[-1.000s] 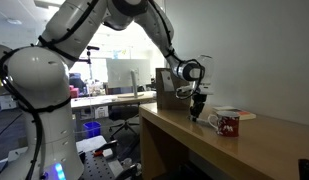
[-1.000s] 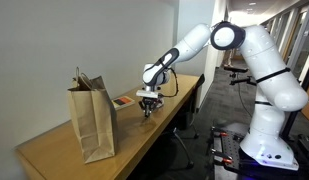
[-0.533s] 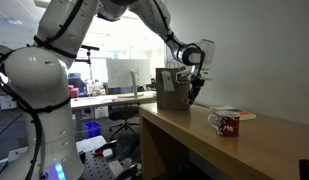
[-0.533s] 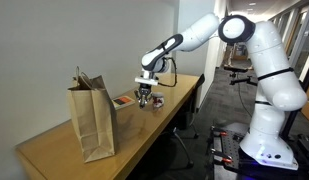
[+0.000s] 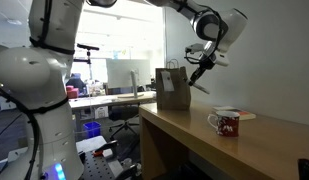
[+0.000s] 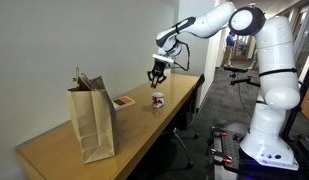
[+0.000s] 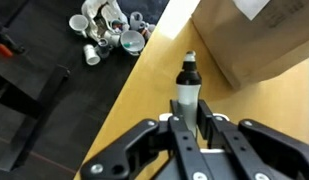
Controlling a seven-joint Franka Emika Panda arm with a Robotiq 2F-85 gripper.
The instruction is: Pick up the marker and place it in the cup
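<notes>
Wood counter (image 7: 144, 90) lies well below the hand (image 7: 187, 120), which is closed on the marker (image 7: 187, 82), gripping it by 1 end. In an exterior view the cup (image 5: 226, 122) stands on the counter, off to the side of the raised, slanted marker (image 5: 200, 82). Alignment over the rim is unconfirmed.

Risks noted:
- A slanted marker may strike the rim or miss.
- Release from this height may bounce it out or tip the cup.
- A grip at 1 end may let it pivot.
</notes>
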